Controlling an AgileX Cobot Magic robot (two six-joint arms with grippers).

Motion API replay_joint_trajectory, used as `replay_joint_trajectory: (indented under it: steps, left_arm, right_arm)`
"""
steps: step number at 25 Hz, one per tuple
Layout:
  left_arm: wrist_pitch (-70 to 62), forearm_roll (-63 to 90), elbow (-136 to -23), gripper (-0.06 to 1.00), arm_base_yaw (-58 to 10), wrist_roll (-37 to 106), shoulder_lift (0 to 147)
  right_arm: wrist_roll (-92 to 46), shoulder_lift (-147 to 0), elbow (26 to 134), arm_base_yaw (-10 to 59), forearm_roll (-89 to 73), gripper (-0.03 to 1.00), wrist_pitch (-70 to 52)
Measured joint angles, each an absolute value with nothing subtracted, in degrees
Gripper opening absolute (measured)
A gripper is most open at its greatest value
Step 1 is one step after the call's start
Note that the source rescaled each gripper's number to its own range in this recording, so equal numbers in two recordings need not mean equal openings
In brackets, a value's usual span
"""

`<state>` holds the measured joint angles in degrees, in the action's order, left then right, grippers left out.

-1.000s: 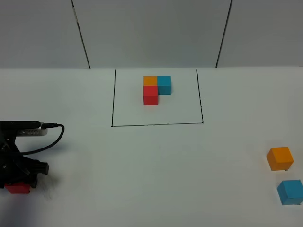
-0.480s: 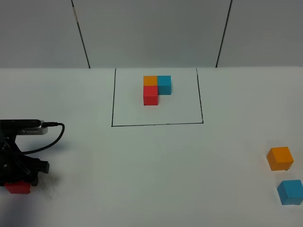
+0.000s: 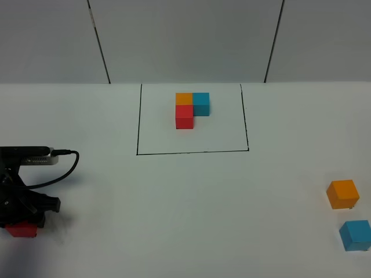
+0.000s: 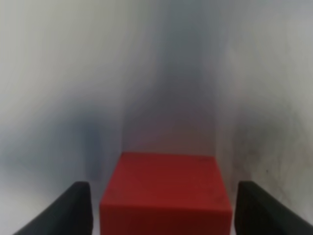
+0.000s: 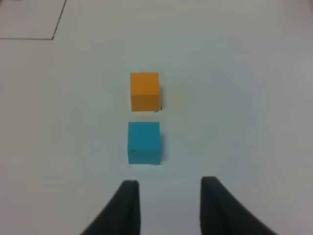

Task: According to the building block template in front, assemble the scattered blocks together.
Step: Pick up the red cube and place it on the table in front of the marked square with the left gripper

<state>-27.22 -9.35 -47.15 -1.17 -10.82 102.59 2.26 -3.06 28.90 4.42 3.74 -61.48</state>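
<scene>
Jaws of left gripper (image 4: 164,210) straddle red cube (image 4: 165,193), gaps either side.

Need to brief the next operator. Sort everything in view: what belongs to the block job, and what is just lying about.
Belongs to the job:
- building block template inside the drawn black rectangle
- loose red cube, between the left gripper fingers
- loose orange cube
- loose blue cube

Just lying about:
- nothing; only the bare white table

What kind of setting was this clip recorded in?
Probably a lab test bench: a bare white table against plain grey panels, a black rectangle drawn around a small cube template, and loose coloured cubes.
</scene>
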Motion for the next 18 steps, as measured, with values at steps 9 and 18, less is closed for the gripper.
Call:
replay_joint_trajectory:
  steps: [9,18]
  left_arm:
    - [-27.22,-9.35,-47.15,0.01,-1.17,-10.82,102.59]
    - [-27.22,-9.35,-47.15,0.01,-1.17,-10.82,102.59]
  right_arm:
    - [2.26,-3.06,28.9,4.42,3.74,0.0,-61.48]
    - [2.26,-3.06,28.9,4.42,3.74,0.0,-61.48]
